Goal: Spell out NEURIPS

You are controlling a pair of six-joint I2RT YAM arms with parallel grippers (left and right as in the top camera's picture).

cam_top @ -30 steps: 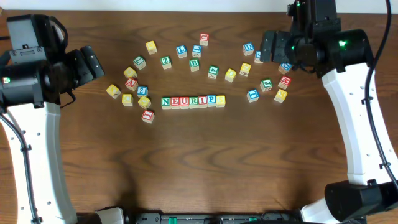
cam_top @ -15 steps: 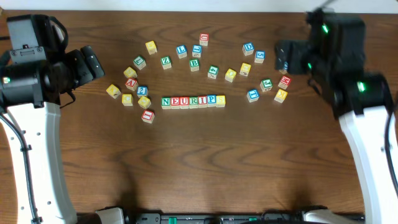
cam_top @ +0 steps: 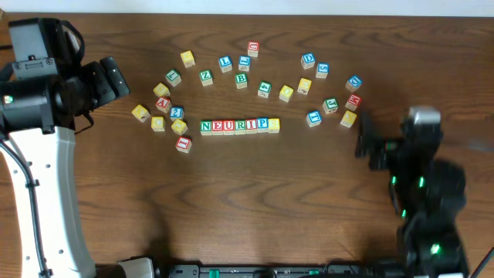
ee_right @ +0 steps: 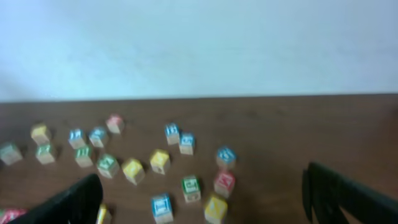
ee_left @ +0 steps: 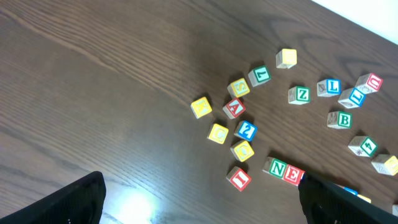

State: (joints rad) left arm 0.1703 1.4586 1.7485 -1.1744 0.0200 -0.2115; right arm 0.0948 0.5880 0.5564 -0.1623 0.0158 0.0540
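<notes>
The NEURIPS cubes (cam_top: 239,125) lie in one straight row at mid-table: green N (cam_top: 206,126), red E, red U, green R, red I, blue P, then a yellowish-topped cube (cam_top: 273,123). The left wrist view shows the N (ee_left: 277,168) and E (ee_left: 293,175), beside its right finger, and bits of the P and last cube past it. My left gripper (cam_top: 114,80) hovers open and empty far left of the row, seen again as the left gripper (ee_left: 202,208) from its wrist. My right gripper (cam_top: 367,144), blurred, is open and empty, front-right of the row. The right wrist view has this gripper (ee_right: 202,200) facing loose cubes.
Loose cubes lie in a cluster (cam_top: 164,106) left of the row, in an arc (cam_top: 241,79) behind it and in a group (cam_top: 333,105) at its right. A red I cube (cam_top: 183,144) sits just front-left of the N. A white wall (ee_right: 199,43) stands behind the table.
My right arm has swung from the back right, above the right-hand cubes, toward the front right of the table. The left arm and the row of cubes have not moved.
</notes>
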